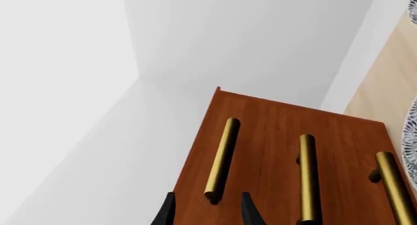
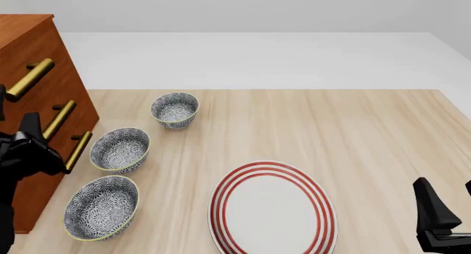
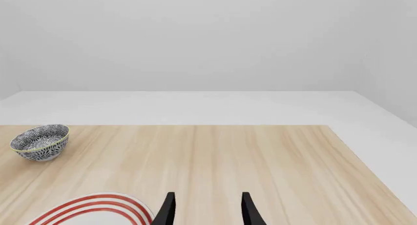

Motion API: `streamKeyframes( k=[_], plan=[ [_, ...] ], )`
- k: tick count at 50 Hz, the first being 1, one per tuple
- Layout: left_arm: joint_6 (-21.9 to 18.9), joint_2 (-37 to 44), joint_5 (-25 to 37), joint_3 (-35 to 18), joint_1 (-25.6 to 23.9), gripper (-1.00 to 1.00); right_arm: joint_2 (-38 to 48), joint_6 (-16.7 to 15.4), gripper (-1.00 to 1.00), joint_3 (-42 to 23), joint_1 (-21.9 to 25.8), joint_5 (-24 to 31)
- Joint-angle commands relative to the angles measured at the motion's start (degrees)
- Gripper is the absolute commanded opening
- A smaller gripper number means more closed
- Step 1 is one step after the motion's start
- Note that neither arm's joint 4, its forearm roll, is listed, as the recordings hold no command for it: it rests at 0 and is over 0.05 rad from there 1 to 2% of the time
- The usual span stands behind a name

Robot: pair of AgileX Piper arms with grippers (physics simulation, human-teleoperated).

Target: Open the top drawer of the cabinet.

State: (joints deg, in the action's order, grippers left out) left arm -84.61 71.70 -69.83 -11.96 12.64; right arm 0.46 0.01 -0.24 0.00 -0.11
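The left claw (image 1: 207,213) is spread wide and grasps nothing: in its wrist view only two black fingertips (image 1: 167,213) show, one on each side of the near end of the top drawer's brass handle (image 1: 221,159), and whether either tip touches the bar cannot be told. The rest of that claw is cut off by the picture's edge. In the front view the left arm (image 2: 26,152) is a dark shape at the far left, in front of the cabinet (image 2: 33,44), covering part of its lower front.

The cabinet stands at the left edge of the desk (image 2: 353,138), partly out of frame. Its top drawer (image 2: 52,72) sits flush with the two below it.

The right claw (image 3: 207,209) is also spread and empty, low at the near right of the desk, beside the red-ringed plate (image 2: 272,210). Three patterned bowls (image 2: 119,149) lie in a line near the cabinet's front.
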Motion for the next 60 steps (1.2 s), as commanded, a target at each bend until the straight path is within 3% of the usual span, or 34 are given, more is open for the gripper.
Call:
streamKeyframes(
  k=[1,60],
  plan=[
    [-0.58,1.54,0.00,-1.18,0.26,1.00,0.00,0.00,1.00,0.00,-0.01,0.00],
    [-0.31,6.23,0.12,-5.45,1.95,1.00,-0.01,0.00,1.00,0.00,0.00,0.00]
  ],
)
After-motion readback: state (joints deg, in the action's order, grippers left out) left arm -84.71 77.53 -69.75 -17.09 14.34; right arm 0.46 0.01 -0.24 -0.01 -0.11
